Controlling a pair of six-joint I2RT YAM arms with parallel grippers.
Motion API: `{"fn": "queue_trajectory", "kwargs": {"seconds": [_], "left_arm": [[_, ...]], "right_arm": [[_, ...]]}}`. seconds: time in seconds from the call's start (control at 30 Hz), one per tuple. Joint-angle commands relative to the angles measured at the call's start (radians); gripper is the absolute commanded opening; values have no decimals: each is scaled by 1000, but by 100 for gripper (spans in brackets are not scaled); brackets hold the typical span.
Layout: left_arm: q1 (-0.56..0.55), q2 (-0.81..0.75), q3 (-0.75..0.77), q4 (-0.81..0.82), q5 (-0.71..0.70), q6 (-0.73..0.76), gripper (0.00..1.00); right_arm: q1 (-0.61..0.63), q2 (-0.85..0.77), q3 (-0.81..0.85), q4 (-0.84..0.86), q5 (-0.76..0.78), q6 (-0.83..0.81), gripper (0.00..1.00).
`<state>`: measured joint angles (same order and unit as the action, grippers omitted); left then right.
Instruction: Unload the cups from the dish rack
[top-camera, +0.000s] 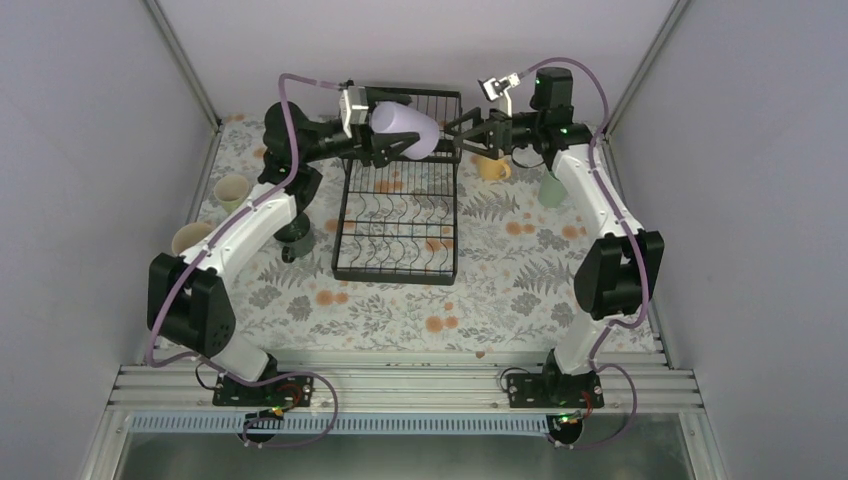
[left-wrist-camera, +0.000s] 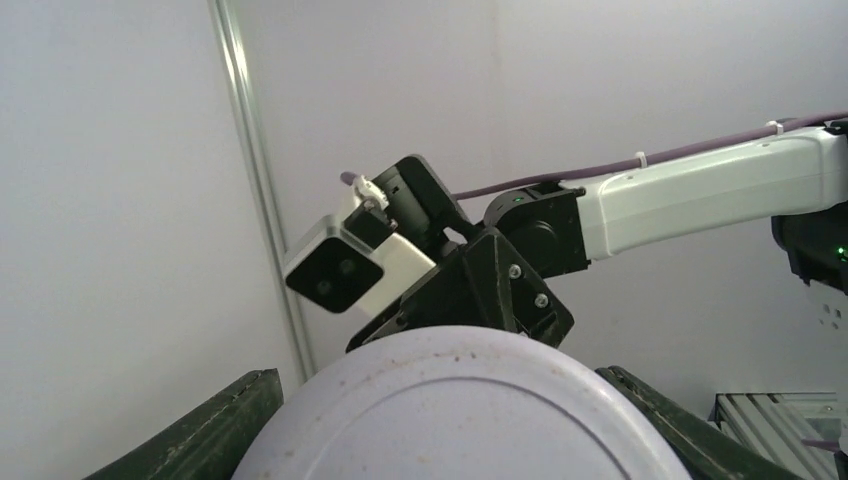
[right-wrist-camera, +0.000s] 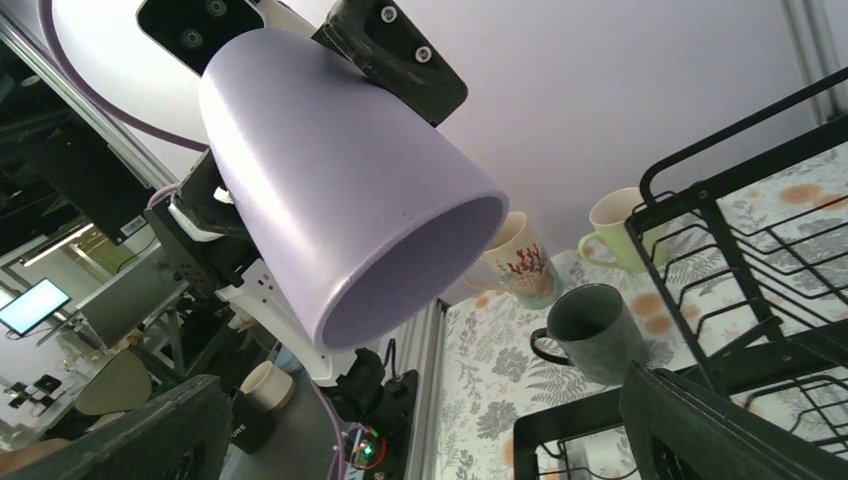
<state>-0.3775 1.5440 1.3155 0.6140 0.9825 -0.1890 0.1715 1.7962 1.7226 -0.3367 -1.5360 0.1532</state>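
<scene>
The left gripper (top-camera: 384, 140) pinches the lavender handleless tumbler (top-camera: 408, 129) near its base, with one dark finger (left-wrist-camera: 205, 428) on each side. The tumbler lies on its side in the air above the far, raised shelf of the black wire dish rack (top-camera: 395, 277), and its mouth points towards the right gripper (top-camera: 463, 134). The jaws of that gripper are spread wide just beside the rim, and they do not touch it.

Under the right gripper stands a yellow-orange handled mug (top-camera: 492, 168), and near it a mint-green tumbler (top-camera: 553, 188) — both on the flowered tablecloth (top-camera: 500, 290), right of the rack. Left of the rack stand three mugs, which the right wrist view shows more clearly — a beige mug with reddish pattern (right-wrist-camera: 520, 262), a light green mug (right-wrist-camera: 612, 225) and a dark grey-green mug (right-wrist-camera: 592, 325). The left wrist view shows only the tumbler's speckled bottom and, behind it, the right gripper's body with its white camera (left-wrist-camera: 345, 268).
</scene>
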Motion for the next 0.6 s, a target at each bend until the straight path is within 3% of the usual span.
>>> {"fn": "queue_trajectory", "kwargs": {"seconds": [0.0,0.33,0.4,0.57], "left_arm": [[-9,36,-6,147,21,-26,62],[-26,114,-38,368,27,-112,65],[-30,127,-48,425,17,-128,65],[-33,182,-64,603,27,-216,72]], "right_arm": [[32,-66,-19,32,-231,21,100],[106,-115,-30,43,-232,23,98],[118,-112,-30,42,-234,27,93],[138,-113,-19,44,-232,37,68]]}}
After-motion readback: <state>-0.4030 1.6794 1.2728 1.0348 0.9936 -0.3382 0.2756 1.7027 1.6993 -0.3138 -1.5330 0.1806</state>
